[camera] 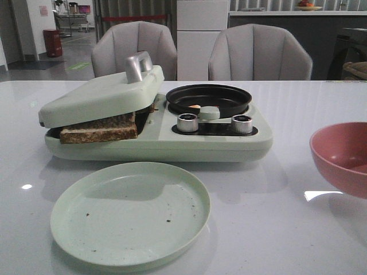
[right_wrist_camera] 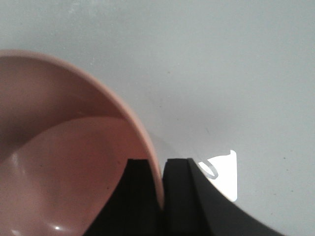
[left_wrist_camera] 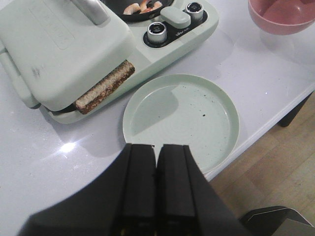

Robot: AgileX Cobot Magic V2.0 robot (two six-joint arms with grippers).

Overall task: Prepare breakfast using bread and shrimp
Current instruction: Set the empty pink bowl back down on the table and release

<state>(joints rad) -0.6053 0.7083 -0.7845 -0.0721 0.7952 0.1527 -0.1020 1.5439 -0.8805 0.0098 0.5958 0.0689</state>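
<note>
A pale green breakfast maker (camera: 172, 140) stands on the white bench (camera: 287, 229); everything else is placed from it. Its hinged lid (camera: 100, 97), with a silver handle (camera: 137, 66) on top, rests tilted on the bread (camera: 98, 129); the brown crust edge shows in the gap between lid and base at the maker's left front, and the left wrist view shows that same edge (left_wrist_camera: 106, 86) poking from under the lid. On the maker's right half sits a black round pan (camera: 208, 98); the shrimp (left_wrist_camera: 142, 7) lies inside it as pale orange-pink and whitish pieces, seen in the front view only as a small orange fleck (camera: 194, 106) at the pan's near rim. Two silver knobs (camera: 187, 122) stand just in front of the pan.

A pale green plate (camera: 130, 215) lies on the bench just in front of the maker, bare but for a few dark crumbs. A pink bowl (camera: 343, 157) is held well to the maker's right.

The left tool (left_wrist_camera: 156, 184) hangs over the plate's near edge with its jaws nearly closed; the right tool (right_wrist_camera: 161, 189) is at the pink bowl (right_wrist_camera: 59, 162), one finger inside and one outside, closed on the rim.
</note>
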